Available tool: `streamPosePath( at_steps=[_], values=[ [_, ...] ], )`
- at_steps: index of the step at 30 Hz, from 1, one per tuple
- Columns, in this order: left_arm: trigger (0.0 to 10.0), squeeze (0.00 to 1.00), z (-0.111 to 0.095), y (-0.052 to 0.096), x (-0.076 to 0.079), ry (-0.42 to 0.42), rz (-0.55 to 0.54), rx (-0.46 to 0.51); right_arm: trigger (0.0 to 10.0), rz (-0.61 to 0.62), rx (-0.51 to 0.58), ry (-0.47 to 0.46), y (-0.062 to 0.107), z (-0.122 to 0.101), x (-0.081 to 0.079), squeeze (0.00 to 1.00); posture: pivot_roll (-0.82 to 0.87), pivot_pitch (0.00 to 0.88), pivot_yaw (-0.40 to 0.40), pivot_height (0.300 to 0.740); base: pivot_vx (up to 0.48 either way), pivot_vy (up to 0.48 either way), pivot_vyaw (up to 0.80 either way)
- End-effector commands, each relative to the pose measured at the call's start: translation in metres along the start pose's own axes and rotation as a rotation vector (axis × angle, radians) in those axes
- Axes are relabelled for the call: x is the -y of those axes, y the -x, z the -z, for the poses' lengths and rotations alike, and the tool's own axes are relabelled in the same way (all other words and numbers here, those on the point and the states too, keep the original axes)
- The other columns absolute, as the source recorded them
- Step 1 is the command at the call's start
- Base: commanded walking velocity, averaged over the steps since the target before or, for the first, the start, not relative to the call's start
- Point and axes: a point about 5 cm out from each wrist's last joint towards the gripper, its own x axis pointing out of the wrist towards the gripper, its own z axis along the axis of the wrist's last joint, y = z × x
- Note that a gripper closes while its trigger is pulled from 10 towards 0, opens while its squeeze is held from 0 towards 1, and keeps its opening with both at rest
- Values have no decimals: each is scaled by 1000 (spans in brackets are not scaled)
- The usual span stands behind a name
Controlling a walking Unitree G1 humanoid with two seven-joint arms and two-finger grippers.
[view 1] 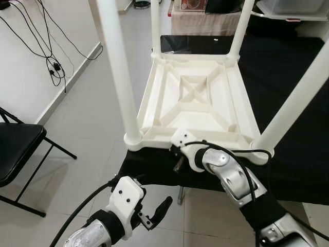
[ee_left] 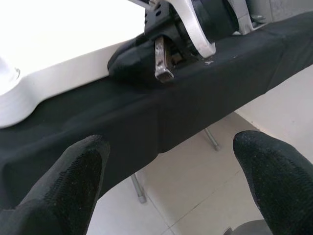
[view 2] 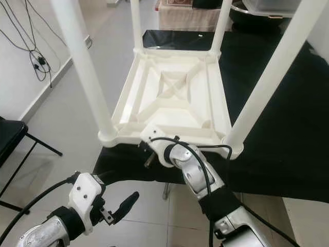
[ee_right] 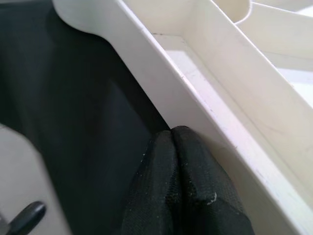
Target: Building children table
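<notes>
A white plastic children's table (view 1: 195, 98) lies upside down on a black-clothed surface (view 1: 300, 164), its ribbed underside facing up. Its legs stand upward: a near left leg (view 1: 119, 67), a near right leg (view 1: 295, 100) and two far ones. My right gripper (ee_right: 172, 142) is shut, its two black fingers pressed together with the tips against the outer wall of the table's near rim (ee_right: 195, 93). My left gripper (ee_left: 168, 161) is open, lower and to the left, over the floor in front of the cloth's edge and holding nothing.
A black folding chair (view 1: 15, 149) stands on the tiled floor at the left. Black cables (view 1: 51, 64) hang down the white wall behind it. Boxes and a cloth-covered stand (view 1: 198, 20) sit beyond the far end of the black surface.
</notes>
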Motion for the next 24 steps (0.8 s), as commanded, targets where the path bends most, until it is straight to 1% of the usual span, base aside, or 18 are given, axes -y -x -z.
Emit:
streamPosePath(
  at_steps=[1,8,12,14,17,18,19,21,22,23,24],
  values=[
    [10000,0,0,3,0,-17,-1,-15,10000,112,19,0,2,-9,16,0,6,157,2,740,0,0,0],
    [10000,0,0,2,0,-17,0,-14,10000,130,23,-5,2,-11,20,0,2,157,0,740,0,0,0],
    [10000,0,0,2,0,-18,0,-14,10000,91,53,-34,1,-13,15,0,2,157,0,740,0,0,0],
    [10000,0,-1,2,-2,-23,-4,-11,10000,25,101,-84,4,-17,9,0,2,155,0,740,0,0,0],
    [10000,0,-2,1,-3,-30,-9,-8,10000,-6,121,-109,5,-18,6,0,2,155,0,740,0,0,0],
    [10000,0,-8,-1,-11,-29,-43,17,10000,-106,218,-147,15,-23,-1,0,0,154,-5,740,0,0,0],
    [10000,0,-8,-1,-11,-29,-43,17,10000,-106,218,-147,15,-23,-1,0,0,154,-5,740,0,0,0],
    [10000,0,-16,-5,-18,-21,-80,55,10000,-162,319,-153,27,-28,-2,0,0,153,-6,740,0,0,0],
    [10000,0,-22,-7,-22,-23,-100,83,10000,-165,361,-177,33,-29,1,0,-3,155,-5,740,0,0,0],
    [10000,0,-22,-7,-22,-23,-100,83,10000,-165,361,-177,33,-29,1,0,-3,155,-5,740,0,0,0],
    [10000,0,-28,-8,-26,-31,-119,109,10000,-154,393,-211,39,-30,5,0,-3,155,-5,740,0,0,0]
  ],
)
